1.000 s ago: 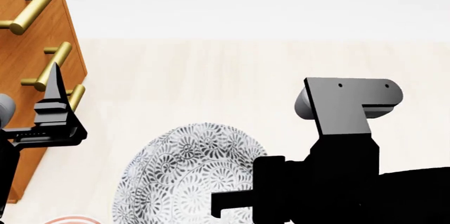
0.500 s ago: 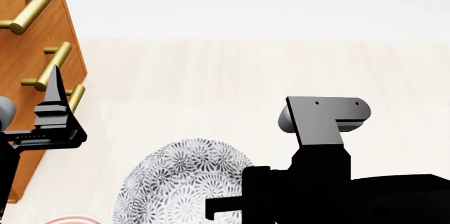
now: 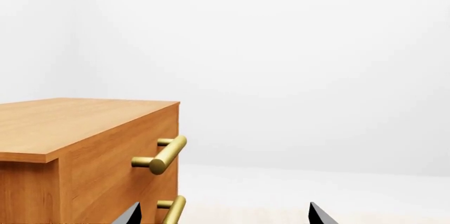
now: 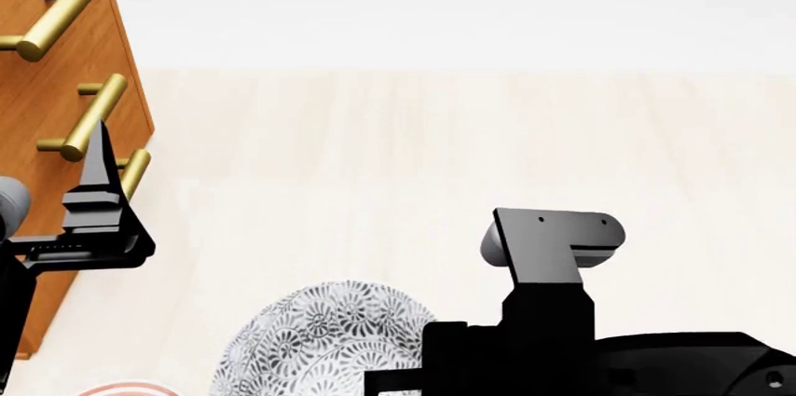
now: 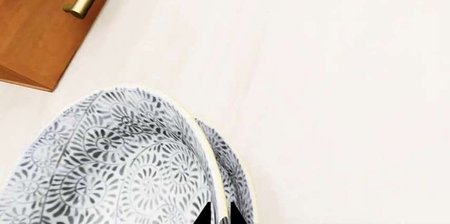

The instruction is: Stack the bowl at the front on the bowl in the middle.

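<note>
Patterned bowl [image 5: 119, 166] sits at the near edge of the head view, low on the pale counter [image 4: 435, 154]. Right pincer [image 5: 219, 214] is clenched on its rim, 1 tip inside the wall, 1 outside, so the bowl lies directly at that pincer, wall running away from it toward the wooden cabinet [image 4: 56, 116]. Left pincer [image 4: 100, 186] hangs released w/ nothing in it, beside the brass handles [image 4: 93, 116]. A pink rim [image 4: 125, 387] shows nearby; can't tell if it's the middle bowl. Nothing blocks the counter ahead.
</note>
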Available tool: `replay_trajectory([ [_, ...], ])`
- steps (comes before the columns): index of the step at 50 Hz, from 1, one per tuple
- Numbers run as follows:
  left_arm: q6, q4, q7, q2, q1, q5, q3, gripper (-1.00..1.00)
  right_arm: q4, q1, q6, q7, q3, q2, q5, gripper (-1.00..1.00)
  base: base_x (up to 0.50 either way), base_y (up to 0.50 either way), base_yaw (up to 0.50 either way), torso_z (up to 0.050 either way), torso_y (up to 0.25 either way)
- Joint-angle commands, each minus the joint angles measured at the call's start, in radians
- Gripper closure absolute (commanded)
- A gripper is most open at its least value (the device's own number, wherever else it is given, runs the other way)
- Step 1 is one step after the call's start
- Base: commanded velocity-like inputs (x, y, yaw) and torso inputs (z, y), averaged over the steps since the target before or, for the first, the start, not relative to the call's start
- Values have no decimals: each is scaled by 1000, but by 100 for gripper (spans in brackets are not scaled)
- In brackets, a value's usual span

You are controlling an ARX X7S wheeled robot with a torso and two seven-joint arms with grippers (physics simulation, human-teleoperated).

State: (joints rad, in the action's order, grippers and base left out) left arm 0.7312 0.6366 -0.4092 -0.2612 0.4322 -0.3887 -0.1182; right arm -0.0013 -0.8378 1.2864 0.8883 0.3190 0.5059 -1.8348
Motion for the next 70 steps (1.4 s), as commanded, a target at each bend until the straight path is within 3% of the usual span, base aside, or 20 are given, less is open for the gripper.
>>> replay_trajectory([
  [1, -6, -3, -4, -4, -4, -3, -3, -100, 32, 11, -5, -68, 7, -6, 59, 100, 0, 0, 0, 0, 0],
  [4, -7, -2, -4, -5, -4, -4, -3, -100, 34, 12, -4, -72, 11, -6, 58, 100, 0, 0, 0, 0, 0],
  [5, -6, -3, -5, -6, -4, -5, -3, -100, 36, 8, 3, -68, 16, -4, 48, -100, 0, 0, 0, 0, 0],
  [22, -5, -5, -12, -9, 5, -11, -8, -100, 31, -6, -3, -55, 28, 4, 33, -100, 0, 0, 0, 0, 0],
  [36, 0, -7, -16, -9, 14, -24, -5, -100, -255, -78, -92, 10, -83, 62, 94, -100, 0, 0, 0, 0, 0],
  [42, -48, -29, -1, -3, 10, -18, -14, -100, -453, 6, -285, -204, -26, 103, 624, -100, 0, 0, 0, 0, 0],
  [46, -82, -30, 6, 1, 3, -16, -13, -100, -524, 66, -402, -262, 54, 124, 840, -100, 0, 0, 0, 0, 0],
  [51, -133, -16, 10, 8, -15, -16, -2, -100, -599, 124, -526, -189, 197, 150, 1169, -100, 0, 0, 0, 0, 0],
  [59, -207, 0, 14, 8, -43, 4, -6, -100, -663, 189, -633, -149, 231, 185, 1304, -100, 0, 0, 0, 0, 0],
  [70, -299, -1, 25, 4, -71, 25, -3, -100, -742, 180, -582, -95, 280, 198, 1379, -100, 0, 0, 0, 0, 0],
])
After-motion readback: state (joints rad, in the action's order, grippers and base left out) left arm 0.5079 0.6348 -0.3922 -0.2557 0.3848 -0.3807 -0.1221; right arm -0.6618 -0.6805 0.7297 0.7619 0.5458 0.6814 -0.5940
